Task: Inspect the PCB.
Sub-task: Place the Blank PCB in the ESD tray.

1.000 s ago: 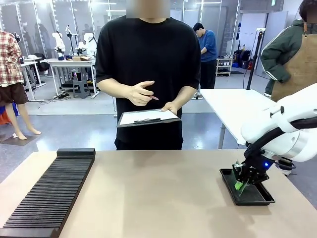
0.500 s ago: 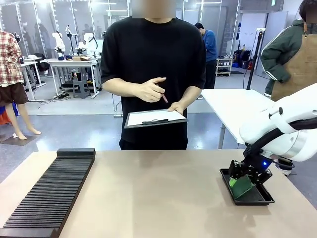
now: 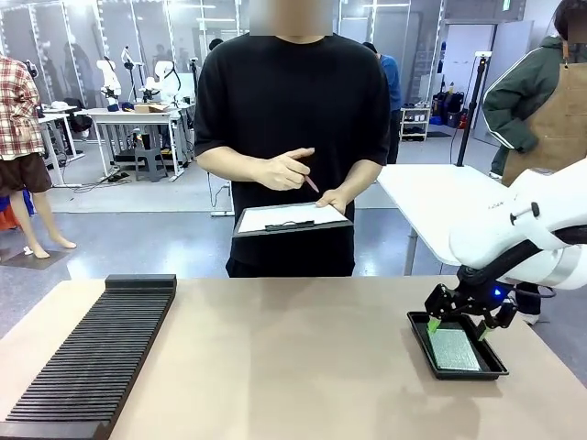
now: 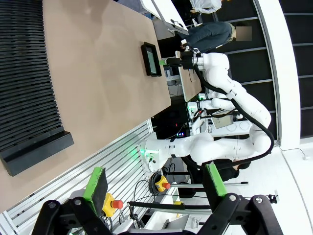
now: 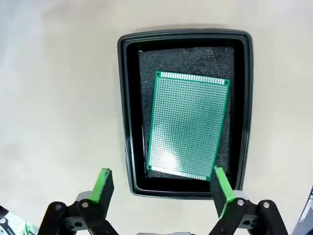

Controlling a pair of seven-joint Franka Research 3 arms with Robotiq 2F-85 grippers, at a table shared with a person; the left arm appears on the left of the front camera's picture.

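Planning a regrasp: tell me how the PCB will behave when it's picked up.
The PCB looks thin and flat, so probably stiff and light. It lies flat inside the tray, so its edges may be hard to get fingers under. The surface looks smooth, so it might slide between the pads.

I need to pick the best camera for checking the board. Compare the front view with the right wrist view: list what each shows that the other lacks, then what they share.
Front view alone: the person across the table holding a clipboard and a pen, and the ribbed black rack.

Right wrist view alone: the PCB's grid of holes seen from straight above, and both green pads spread wide, holding nothing.

Shared: the PCB lying flat in the black tray on the tan table, with the right gripper above it.
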